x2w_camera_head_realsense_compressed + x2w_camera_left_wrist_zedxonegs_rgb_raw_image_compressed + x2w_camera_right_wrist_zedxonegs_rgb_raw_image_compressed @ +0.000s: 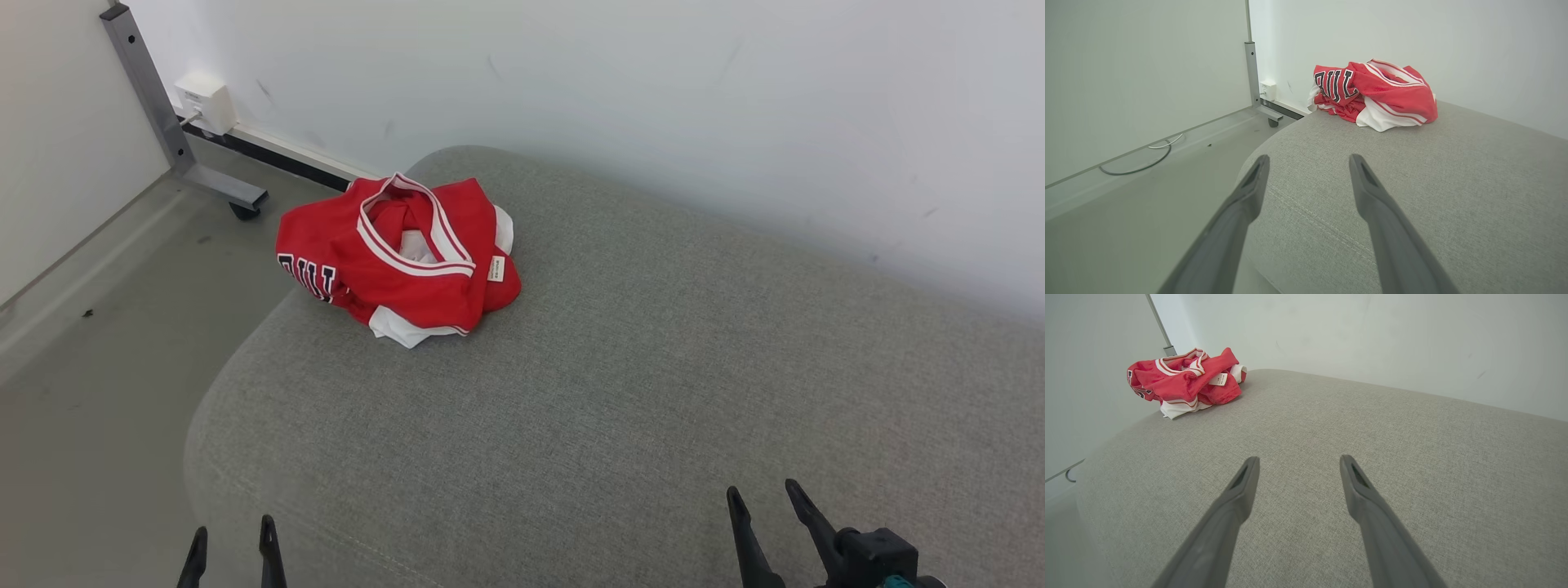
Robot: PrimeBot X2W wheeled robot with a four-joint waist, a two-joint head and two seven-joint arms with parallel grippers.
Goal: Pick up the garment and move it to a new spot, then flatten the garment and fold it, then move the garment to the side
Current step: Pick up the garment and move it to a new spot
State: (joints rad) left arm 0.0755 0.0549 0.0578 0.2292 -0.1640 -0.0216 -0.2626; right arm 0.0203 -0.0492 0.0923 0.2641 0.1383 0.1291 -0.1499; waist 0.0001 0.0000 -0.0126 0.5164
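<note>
Garment of red sports cloth with white trim and dark block letters lies crumpled in a heap at the far left corner of the grey upholstered surface, close to its rounded edge and near the white wall. Its striped neck opening faces up, a small white label shows on the right side of the heap, and a white fold pokes out at the near side.

The left gripper sits at the bottom of the head view, over the near left edge of the surface, with its two long dark fingers pointing forward and spread wide, nothing between them. In the left wrist view, the left gripper aims along the surface toward the garment, which lies well apart from the fingertips. The lettering faces this camera.

The right gripper rises from the lower right of the head view, fingers tilted slightly to the left, likewise parted wide and empty. From its wrist camera, the right gripper hovers low above the bare surface, and the garment lies far off at the upper left with the label turned this way.

Beyond the corner, on the grey floor, stands a grey metal frame leg on a caster, with a white wall box beside it. A thin dark cable curves along the floor by the left-hand panel.
</note>
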